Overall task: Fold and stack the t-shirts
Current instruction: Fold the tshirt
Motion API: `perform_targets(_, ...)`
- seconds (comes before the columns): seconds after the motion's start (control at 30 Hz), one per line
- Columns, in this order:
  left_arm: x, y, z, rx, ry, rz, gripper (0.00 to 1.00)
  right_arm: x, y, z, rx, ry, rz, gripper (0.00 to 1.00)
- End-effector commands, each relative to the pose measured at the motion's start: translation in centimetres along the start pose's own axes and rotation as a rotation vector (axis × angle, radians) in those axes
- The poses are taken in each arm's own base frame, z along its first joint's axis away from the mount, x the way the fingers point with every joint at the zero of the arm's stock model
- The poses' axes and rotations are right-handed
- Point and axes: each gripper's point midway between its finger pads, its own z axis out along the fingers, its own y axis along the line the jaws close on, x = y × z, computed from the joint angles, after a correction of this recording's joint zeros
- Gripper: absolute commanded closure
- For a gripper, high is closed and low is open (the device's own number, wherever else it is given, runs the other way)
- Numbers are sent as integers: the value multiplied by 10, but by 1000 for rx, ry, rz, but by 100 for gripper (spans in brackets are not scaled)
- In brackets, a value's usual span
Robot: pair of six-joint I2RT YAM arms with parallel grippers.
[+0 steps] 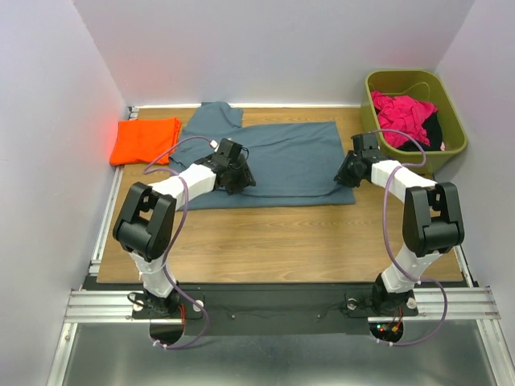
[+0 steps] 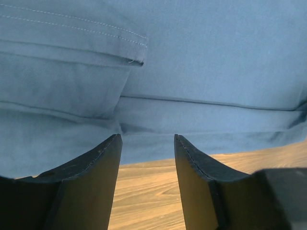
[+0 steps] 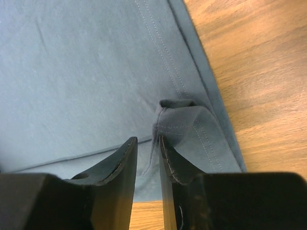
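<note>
A slate blue-grey t-shirt (image 1: pixel 282 157) lies spread flat across the middle of the wooden table, one sleeve toward the back. My left gripper (image 1: pixel 241 178) moves above its near edge; in the left wrist view the left gripper (image 2: pixel 147 136) stands open, bare wood between the fingers and the shirt (image 2: pixel 192 62) just beyond the tips. My right gripper (image 1: pixel 346 173) sits at the shirt's near right corner. In the right wrist view its jaws (image 3: pixel 148 138) stand only narrowly apart, with a ridge of the hem (image 3: pixel 184 120) bunched up against the right finger. A folded orange t-shirt (image 1: pixel 145 138) lies at the back left.
An olive-green bin (image 1: pixel 457 137) at the back right holds pink and black cloth (image 1: pixel 402 117). White walls close in the table on the left, back and right. Bare wood (image 1: pixel 273 241) stretches between the shirt and the arm bases.
</note>
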Motion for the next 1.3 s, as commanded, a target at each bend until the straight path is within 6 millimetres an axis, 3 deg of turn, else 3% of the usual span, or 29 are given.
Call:
perform_targets(0.0,-10,-21,-2,40,-9,19,42,-21,8,1,-17,-59,-5,70)
perform_targets(0.17,-10,-7,1,-33,-18,27,40,-22,7,1,-11,-66,-11,70)
perform_targets(0.4,4,7,2,-92,-4,45,37,-19,5,2,-8,-58,-19,70)
perform_targets(0.9,5,-2,19,-100,7,52,38,-20,5,4,-4,-59,-27,70)
perform_targets(1.27,-15,-22,19,-67,-25,30,43,-28,4,3,7,-82,-30,69)
